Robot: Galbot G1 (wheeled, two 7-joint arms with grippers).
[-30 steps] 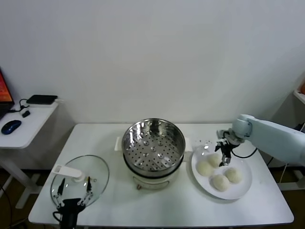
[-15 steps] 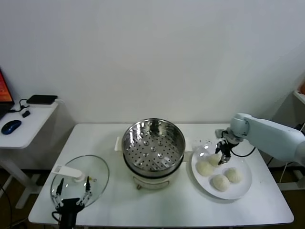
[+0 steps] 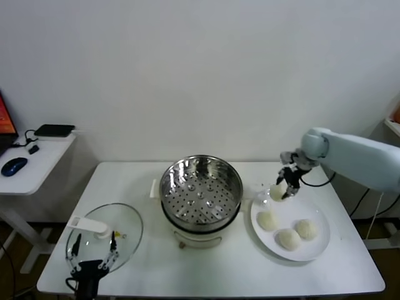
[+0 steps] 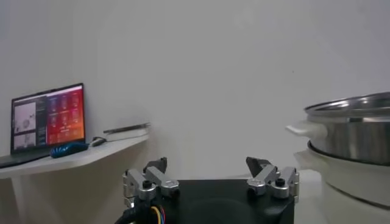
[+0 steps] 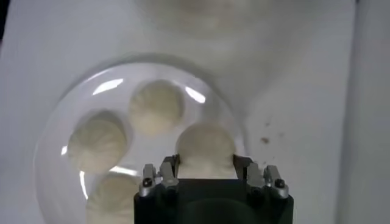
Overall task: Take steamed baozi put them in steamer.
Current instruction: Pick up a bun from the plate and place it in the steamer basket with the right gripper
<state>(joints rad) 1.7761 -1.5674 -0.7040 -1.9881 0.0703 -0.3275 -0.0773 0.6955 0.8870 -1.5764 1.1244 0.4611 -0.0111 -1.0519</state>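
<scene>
The right hand [image 3: 282,189] is clamped on one baozi [image 3: 276,192], its fingers [image 5: 168,168] pressed against both sides of the bun. In the head view the bun hangs clear of the plate [image 3: 315,248], above the plate's rim on the side nearest the steamer [image 3: 201,185]. The right wrist view shows the same grip from above: the held bun [image 5: 205,148] sits between the two finger ends, with the plate [image 5: 52,149] below it.

Three more baozi lie on the plate, to the right of the steamer: one [image 3: 267,220] on the side nearest the steamer, one [image 3: 288,238] toward the front edge of the tabletop [image 3: 237,269], and one [image 3: 305,229] on the far side from the steamer.

The steamer stands in the middle of the tabletop, its perforated bottom bare. A glass lid [image 3: 103,236] with a white handle lies flat to the left of the steamer.

The left hand [image 3: 94,253] is parked high over the near edge of the lid, well apart from the steamer, with its fingers [image 4: 150,179] spread apart and nothing between them.
</scene>
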